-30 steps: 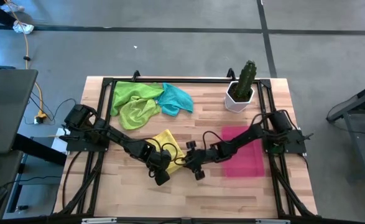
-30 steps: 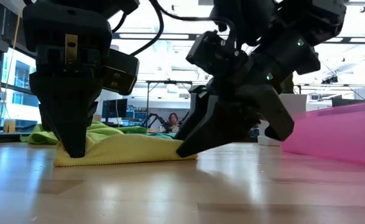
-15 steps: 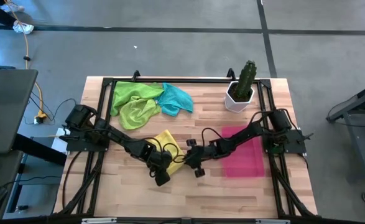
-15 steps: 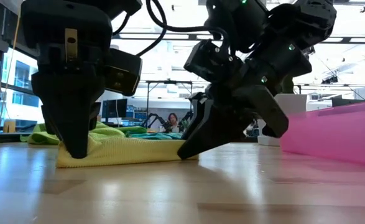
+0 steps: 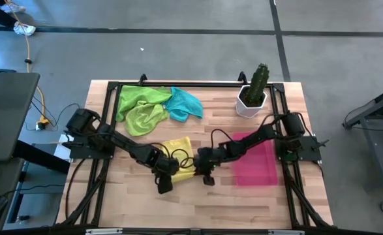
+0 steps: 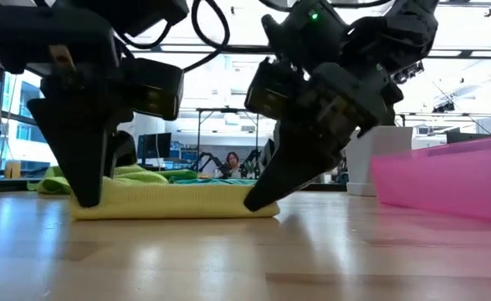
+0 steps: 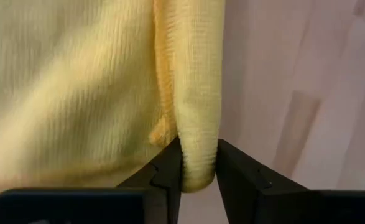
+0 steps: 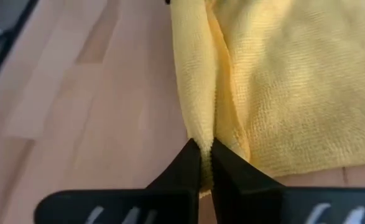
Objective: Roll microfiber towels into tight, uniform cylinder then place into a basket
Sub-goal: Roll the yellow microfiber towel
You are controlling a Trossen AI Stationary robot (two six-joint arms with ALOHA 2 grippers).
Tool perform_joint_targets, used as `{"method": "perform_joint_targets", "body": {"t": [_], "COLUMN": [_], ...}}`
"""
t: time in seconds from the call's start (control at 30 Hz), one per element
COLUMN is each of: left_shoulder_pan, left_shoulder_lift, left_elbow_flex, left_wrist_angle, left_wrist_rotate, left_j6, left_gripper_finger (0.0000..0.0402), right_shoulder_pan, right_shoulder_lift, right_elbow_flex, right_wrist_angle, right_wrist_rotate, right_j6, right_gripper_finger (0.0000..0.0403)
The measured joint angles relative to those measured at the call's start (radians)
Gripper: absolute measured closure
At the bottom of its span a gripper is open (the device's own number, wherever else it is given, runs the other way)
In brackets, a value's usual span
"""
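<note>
— Where is the yellow microfiber towel (image 5: 180,155) found?

— It is laid flat on the light wooden worktop (image 5: 243,205), near the middle and a little toward the front edge, with its front hem folded into a thick rolled edge. In the low view the yellow microfiber towel (image 6: 174,201) is seen as a low, flat band between the two arms.

— How is it gripped?

— The left gripper (image 5: 163,185) is set at the left end of that rolled edge. In the left wrist view the fold of the towel (image 7: 194,112) is seen between the two dark fingers (image 7: 170,168), which are parted about the roll's width and touch it on both sides. The right gripper (image 5: 207,178) is placed at the right end of the same edge; its fingers (image 8: 188,165) are pinched tight on a thin ridge of the cloth (image 8: 198,99).

— And the other task things?

— Two lime green towels (image 5: 141,108) and a teal towel (image 5: 186,104) are bunched together toward the back left corner of the worktop. The shallow rectangular pink-red translucent plastic basket (image 5: 255,160) is set by the right edge, just beside the right arm. A white pot with a green cactus (image 5: 254,93) is stood near the back right corner, behind the basket.
</note>
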Motion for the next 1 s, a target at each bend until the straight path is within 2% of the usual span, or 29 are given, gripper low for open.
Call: {"method": "perform_joint_targets", "body": {"t": [0.17, 0.3, 0.4, 0.63, 0.8, 1.0], "left_shoulder_pan": [-0.005, -0.013, -0.043, -0.153, -0.200, -0.209], "left_shoulder_lift": [-0.061, -0.120, -0.150, -0.158, -0.111, -0.031], "left_elbow_flex": [-0.007, -0.005, -0.005, -0.003, -0.002, -0.003], "left_wrist_angle": [-0.121, -0.198, -0.142, 0.065, 0.104, 0.096], "left_wrist_rotate": [-0.006, -0.135, -0.249, -0.399, -0.525, -0.560], "left_j6": [0.064, 0.120, 0.161, 0.295, 0.289, 0.280], "left_gripper_finger": [0.0305, 0.0304, 0.0306, 0.0307, 0.0307, 0.0307], "right_shoulder_pan": [-0.031, -0.051, -0.064, -0.093, -0.113, -0.123], "right_shoulder_lift": [0.000, 0.001, 0.001, 0.000, -0.001, -0.001], "right_elbow_flex": [-0.002, -0.002, -0.003, -0.001, -0.001, -0.001], "right_wrist_angle": [-0.010, -0.012, -0.013, -0.017, -0.015, -0.016], "right_wrist_rotate": [-0.087, -0.151, -0.185, -0.247, -0.292, -0.312], "right_j6": [0.092, 0.180, 0.244, 0.351, 0.416, 0.440], "right_gripper_finger": [0.0400, 0.0401, 0.0401, 0.0402, 0.0402, 0.0402]}}
